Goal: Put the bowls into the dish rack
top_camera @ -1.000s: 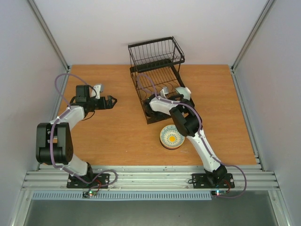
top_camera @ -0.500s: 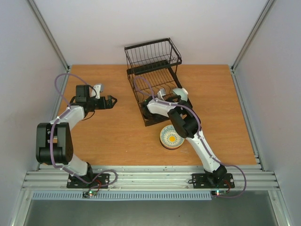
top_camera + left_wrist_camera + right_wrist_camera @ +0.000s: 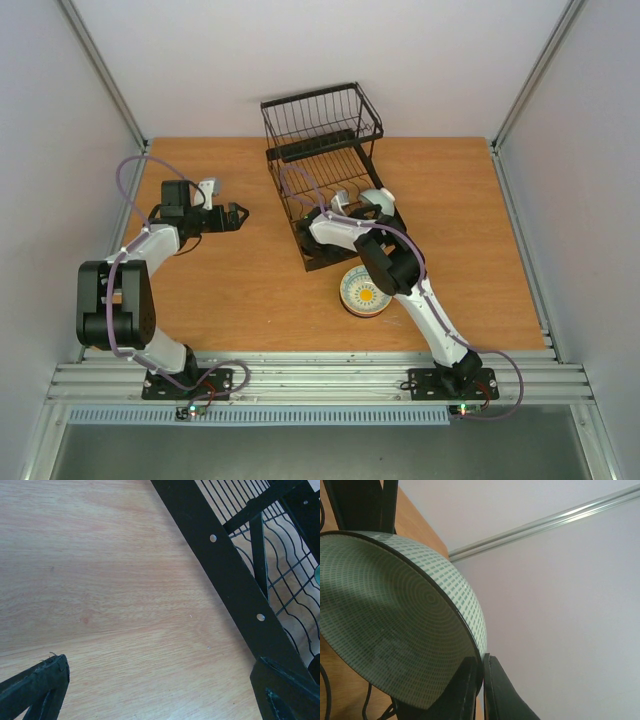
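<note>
The right gripper (image 3: 481,675) is pinching the rim of a green bowl (image 3: 395,625), holding it tipped up at the near right side of the dish rack (image 3: 320,165). The left gripper (image 3: 235,215) is hanging open over the table (image 3: 220,290), left of the rack. A second bowl (image 3: 365,291) is sitting on the table nearby.

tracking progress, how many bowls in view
2: green-patterned ceramic bowl in the right gripper at the black wire rack; yellow-centred bowl on the table. Others may be hidden.
</note>
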Tool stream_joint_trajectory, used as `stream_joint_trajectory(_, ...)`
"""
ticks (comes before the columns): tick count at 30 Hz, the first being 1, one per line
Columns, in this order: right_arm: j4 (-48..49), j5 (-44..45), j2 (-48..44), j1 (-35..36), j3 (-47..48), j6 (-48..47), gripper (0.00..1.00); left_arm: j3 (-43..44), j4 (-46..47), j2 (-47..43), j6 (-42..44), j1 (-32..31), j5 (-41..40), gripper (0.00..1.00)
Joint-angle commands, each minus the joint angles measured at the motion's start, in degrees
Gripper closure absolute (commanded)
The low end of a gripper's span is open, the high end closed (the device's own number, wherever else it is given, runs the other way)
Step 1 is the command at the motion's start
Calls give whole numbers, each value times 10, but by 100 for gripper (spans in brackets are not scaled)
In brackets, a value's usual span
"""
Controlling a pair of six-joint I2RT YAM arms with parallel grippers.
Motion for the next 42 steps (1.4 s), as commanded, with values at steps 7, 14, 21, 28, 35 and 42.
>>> stream_joint_trajectory(7, -90, -97, 4, 36, -16, 15, 98, 21, -1, 12, 0, 0, 2, 1)
stream_joint_trajectory(14, -90, -108, -19, 37, -23, 5, 99, 34, -21, 5, 14, 0, -23, 1)
stream_joint_trajectory(21, -90, -127, 1, 38, -16, 9, 92, 44, -20, 9, 32, 0, -49, 1)
stream_joint_trajectory(28, -90, -125, -9, 55, -28, 32, 43, 77, -20, 32, 19, 0, -34, 1)
stream_joint_trajectory(35, -90, -124, -67, 80, -37, 26, 35, 73, -18, 31, 16, -6, -33, 1)
stream_joint_trajectory(42, -89, -117, -129, 91, -44, -2, 32, 74, -19, 21, 19, -7, -41, 1)
